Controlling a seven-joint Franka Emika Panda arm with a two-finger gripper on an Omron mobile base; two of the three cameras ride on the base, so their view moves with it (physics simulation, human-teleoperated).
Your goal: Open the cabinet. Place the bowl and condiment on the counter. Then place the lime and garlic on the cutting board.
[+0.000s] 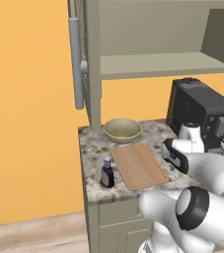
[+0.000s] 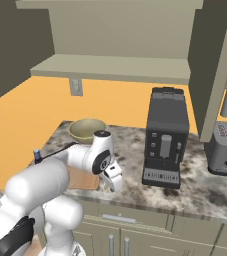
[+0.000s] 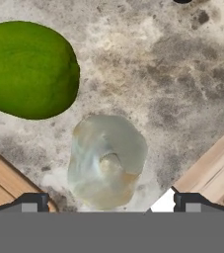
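Note:
The cabinet (image 1: 158, 64) stands open, its door and bar handle (image 1: 76, 64) swung left, its shelf bare. On the counter (image 1: 91, 148) sit the bowl (image 1: 122, 129), the condiment bottle (image 1: 107, 173) and the cutting board (image 1: 138, 165). In the hand view the lime (image 3: 29, 69) and the garlic (image 3: 106, 160) lie on the stone beside the board's corner (image 3: 0, 183). My gripper (image 3: 111, 203) is open, pointing down just over the garlic, which sits between the two fingertips (image 3: 34, 202). The right base view shows the gripper (image 2: 114, 186) low near the counter's front edge.
A black coffee machine (image 2: 166, 137) stands right of my hand, and a toaster (image 2: 225, 148) farther right. Brown planks (image 3: 217, 173) show at the hand view's lower right, past the stone. My arm hides the counter's right part in the left base view.

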